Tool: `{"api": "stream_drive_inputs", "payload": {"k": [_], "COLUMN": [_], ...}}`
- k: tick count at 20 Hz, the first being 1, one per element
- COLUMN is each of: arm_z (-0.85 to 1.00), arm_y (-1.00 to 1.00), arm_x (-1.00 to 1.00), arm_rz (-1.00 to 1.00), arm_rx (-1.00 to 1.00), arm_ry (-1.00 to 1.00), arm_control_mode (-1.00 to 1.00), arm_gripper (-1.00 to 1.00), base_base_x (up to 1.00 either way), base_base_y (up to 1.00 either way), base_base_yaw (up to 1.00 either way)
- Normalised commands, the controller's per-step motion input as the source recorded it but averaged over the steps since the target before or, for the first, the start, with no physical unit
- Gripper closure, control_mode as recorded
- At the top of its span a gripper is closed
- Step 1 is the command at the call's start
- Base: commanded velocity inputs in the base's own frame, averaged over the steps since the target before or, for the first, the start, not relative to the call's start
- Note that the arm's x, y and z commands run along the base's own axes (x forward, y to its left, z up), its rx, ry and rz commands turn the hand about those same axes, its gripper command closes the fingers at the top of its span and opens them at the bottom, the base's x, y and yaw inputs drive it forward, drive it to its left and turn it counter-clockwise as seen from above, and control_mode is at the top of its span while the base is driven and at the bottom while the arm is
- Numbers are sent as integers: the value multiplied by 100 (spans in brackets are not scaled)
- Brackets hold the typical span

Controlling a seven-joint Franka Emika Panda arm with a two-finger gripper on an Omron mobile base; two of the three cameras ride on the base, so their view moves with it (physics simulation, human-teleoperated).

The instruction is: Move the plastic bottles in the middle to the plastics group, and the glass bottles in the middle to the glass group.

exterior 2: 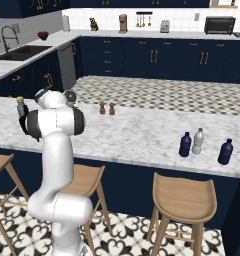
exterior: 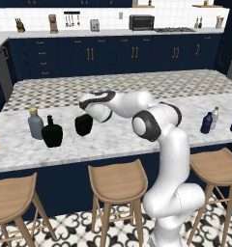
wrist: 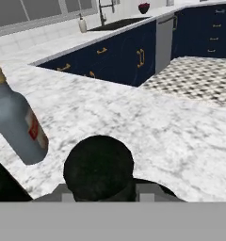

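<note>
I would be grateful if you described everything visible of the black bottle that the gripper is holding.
The held black bottle is squat, glossy and round-bellied, glass by its look. The gripper is closed over its top, so the neck is hidden. It hangs roughly upright at the marble counter; whether its base touches cannot be told. It stands apart, to the right of the second black bottle and the grey bottle with tan cap.

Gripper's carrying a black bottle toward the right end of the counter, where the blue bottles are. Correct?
Not quite. The gripper has the black bottle near the left end, beside the grey bottle with the tan cap and the other black bottle. The blue bottles are at the far right. The left base view shows it.
</note>
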Motion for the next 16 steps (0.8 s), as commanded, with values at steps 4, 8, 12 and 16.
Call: {"api": "stream_drive_inputs", "payload": {"k": [4, 8, 12, 16], "arm_z": [0, 1, 8, 16], "arm_y": [43, 44, 35, 35], "arm_x": [19, 1, 12, 7], "arm_rz": [0, 0, 0, 0], "arm_rx": [0, 3, 4, 8], "arm_ry": [-13, 0, 0, 1], "arm_control_mode": [-100, -100, -100, -100], "arm_gripper": [100, 100, 100, 100], "base_base_x": [0, 0, 0, 0], "base_base_y": [0, 0, 0, 0], "base_base_yaw": [0, 0, 0, 0]}}
